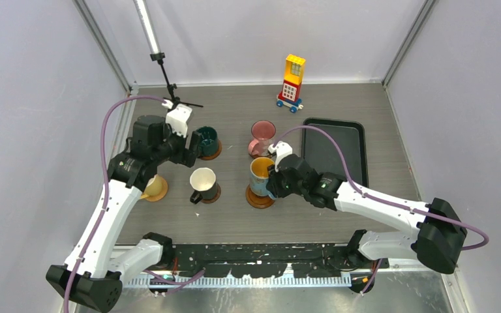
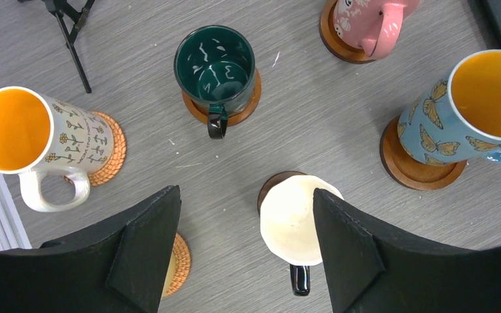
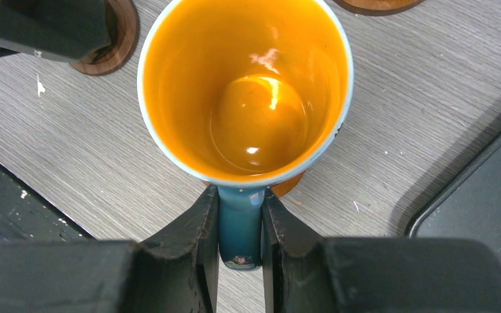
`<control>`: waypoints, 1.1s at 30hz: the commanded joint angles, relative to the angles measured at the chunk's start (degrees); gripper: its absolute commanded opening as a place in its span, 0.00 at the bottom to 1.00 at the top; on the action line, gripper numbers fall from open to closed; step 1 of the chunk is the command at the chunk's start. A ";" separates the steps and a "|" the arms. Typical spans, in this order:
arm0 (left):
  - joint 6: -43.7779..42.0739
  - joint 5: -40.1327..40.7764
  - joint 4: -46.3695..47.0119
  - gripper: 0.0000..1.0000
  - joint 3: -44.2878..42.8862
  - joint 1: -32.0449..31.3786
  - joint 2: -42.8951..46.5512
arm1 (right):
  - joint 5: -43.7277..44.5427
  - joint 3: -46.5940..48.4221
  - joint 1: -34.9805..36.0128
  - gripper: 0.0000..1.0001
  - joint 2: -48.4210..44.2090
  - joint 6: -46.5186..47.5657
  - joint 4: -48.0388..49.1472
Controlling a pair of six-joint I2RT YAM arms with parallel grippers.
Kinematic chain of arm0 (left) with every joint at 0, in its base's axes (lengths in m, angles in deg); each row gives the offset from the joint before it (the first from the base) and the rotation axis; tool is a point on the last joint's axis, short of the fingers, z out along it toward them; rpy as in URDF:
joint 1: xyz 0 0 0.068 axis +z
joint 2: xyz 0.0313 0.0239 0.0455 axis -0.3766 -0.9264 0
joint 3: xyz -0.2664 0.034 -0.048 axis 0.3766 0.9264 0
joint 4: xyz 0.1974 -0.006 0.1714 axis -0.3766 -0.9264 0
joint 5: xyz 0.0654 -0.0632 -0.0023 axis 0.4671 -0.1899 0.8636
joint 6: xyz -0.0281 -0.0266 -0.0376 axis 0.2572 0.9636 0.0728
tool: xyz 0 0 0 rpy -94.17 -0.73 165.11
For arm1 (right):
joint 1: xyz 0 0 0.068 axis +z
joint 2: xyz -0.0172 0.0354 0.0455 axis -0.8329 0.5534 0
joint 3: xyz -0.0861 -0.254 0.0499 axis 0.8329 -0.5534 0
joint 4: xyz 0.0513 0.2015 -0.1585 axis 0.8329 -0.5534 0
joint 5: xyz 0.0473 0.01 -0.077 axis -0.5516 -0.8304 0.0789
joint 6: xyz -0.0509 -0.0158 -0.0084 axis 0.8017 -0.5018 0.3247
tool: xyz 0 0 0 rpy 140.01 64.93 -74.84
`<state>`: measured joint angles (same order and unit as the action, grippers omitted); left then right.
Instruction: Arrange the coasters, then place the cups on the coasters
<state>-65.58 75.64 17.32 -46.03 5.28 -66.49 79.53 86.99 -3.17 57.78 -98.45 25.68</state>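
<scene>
My right gripper point(image 3: 239, 195) is shut on the handle point(image 3: 239, 228) of the blue cup with the orange inside point(image 3: 248, 85), which is held just above a brown coaster point(image 2: 417, 173) at centre right point(image 1: 261, 171). Empty and open, my left gripper point(image 2: 244, 192) hovers above the table near the dark green cup point(image 1: 207, 140). That cup point(image 2: 215, 68), the pink cup point(image 2: 372, 16), the cream cup with a black handle point(image 2: 293, 218) and the white flowered cup point(image 2: 32, 134) each stand on a coaster. The pale yellow cup point(image 1: 151, 188) sits on a woven coaster point(image 2: 181, 264), mostly hidden by a finger.
A black tray point(image 1: 336, 156) lies right of the blue cup, close to my right arm. A yellow-red toy block tower point(image 1: 291, 81) stands at the back. A thin black stand point(image 1: 169, 85) rises at the back left. Grey walls close in both sides.
</scene>
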 commanded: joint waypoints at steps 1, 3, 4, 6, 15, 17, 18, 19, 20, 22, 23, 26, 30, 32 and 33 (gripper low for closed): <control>0.34 -0.71 3.17 0.76 0.21 0.23 0.44 | 1.40 -0.34 0.59 0.00 -0.59 0.47 9.66; 0.38 -0.94 3.16 0.76 0.36 0.19 0.54 | 1.32 -0.92 0.62 0.00 -0.62 0.28 9.76; 0.31 -0.94 3.23 0.76 0.41 0.22 0.67 | 1.39 -1.32 0.70 0.00 -0.58 0.28 9.86; 0.29 -0.97 3.26 0.76 0.84 0.18 1.04 | 0.89 -1.80 0.67 0.00 -0.53 0.36 10.08; 0.32 -0.87 2.98 0.76 2.43 0.23 2.21 | -1.60 -2.87 1.45 0.01 -0.89 0.64 9.00; 0.09 -0.83 2.86 0.76 2.44 0.22 2.29 | -1.15 -3.06 1.68 0.01 -1.23 0.48 8.01; 0.04 -0.87 2.78 0.76 2.54 0.23 2.25 | -1.02 -3.17 1.74 0.01 -1.49 0.52 7.52; -0.09 -0.88 2.75 0.76 2.60 0.19 2.37 | -0.87 -3.30 1.80 0.01 -1.76 0.50 6.98; -0.14 -0.88 2.77 0.76 2.68 0.22 2.38 | -0.70 -3.57 1.89 0.04 -1.91 0.38 6.87; -0.24 -0.93 2.74 0.76 2.72 0.23 2.39 | -0.50 -3.88 1.94 0.06 -2.36 0.30 6.34; -0.24 -1.02 2.84 0.76 2.80 0.22 2.40 | -0.69 -3.95 1.98 0.07 -2.54 0.28 6.17; -0.26 -1.39 2.75 0.76 2.83 0.21 2.40 | -1.36 -4.08 2.21 0.14 -3.22 0.12 5.14; -0.62 -1.71 2.75 0.76 2.90 0.22 2.22 | -2.05 -4.76 2.37 0.27 -3.77 0.06 4.76; -0.83 -1.76 2.80 0.76 2.83 0.19 1.99 | -2.96 -4.81 2.44 0.42 -3.71 0.13 4.84; -0.91 -1.76 2.80 0.76 2.81 0.16 1.85 | -3.59 -4.66 2.43 0.50 -3.65 0.42 4.76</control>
<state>-65.71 75.00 17.95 -43.19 5.28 -65.10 77.74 81.61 -1.20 56.30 -97.97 27.96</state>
